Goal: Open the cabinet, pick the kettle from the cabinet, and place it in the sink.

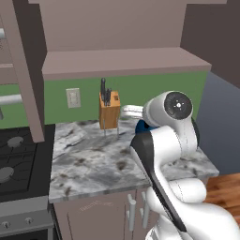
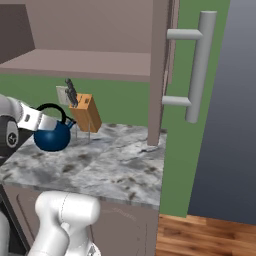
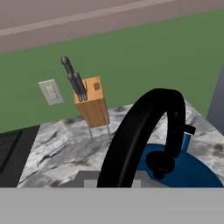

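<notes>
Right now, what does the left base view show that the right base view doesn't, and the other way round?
Left base view alone: the black stovetop with grey burners beside the counter, and the lower cabinet handles.

Right base view alone: the open cabinet door with its long grey bar handle, and nearly the whole blue kettle hanging above the counter.

Both: the marble counter, knife block, wall outlet, green wall and the cabinet's empty shelf.

Knife block (image 2: pixel 86 114) just behind kettle (image 2: pixel 52 136)
</notes>
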You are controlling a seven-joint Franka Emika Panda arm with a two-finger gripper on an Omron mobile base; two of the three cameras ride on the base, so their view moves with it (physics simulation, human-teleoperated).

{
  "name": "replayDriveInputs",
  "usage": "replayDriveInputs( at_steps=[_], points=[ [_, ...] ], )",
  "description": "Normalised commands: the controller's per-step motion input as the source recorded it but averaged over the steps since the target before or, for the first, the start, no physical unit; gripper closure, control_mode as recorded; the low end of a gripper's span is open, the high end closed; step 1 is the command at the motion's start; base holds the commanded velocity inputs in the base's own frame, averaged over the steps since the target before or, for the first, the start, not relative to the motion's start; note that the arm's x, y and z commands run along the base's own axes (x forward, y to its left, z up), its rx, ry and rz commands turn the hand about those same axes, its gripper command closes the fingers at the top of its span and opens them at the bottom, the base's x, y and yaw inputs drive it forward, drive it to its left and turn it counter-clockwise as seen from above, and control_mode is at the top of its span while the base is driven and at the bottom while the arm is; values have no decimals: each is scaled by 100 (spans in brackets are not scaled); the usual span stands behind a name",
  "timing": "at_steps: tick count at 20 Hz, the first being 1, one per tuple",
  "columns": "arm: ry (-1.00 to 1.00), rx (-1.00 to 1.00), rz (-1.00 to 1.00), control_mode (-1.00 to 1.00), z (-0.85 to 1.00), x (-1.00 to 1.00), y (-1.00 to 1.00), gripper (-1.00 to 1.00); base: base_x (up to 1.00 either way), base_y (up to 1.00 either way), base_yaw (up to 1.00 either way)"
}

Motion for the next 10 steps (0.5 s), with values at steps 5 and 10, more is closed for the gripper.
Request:
replayDriveInputs(
  at_steps=[5,10],
  points=[
    [0,0,0,-100,-4,0,0,100,0,0,0],
    [0,0,0,-100,0,0,0,100,0,0,0]
  ],
)
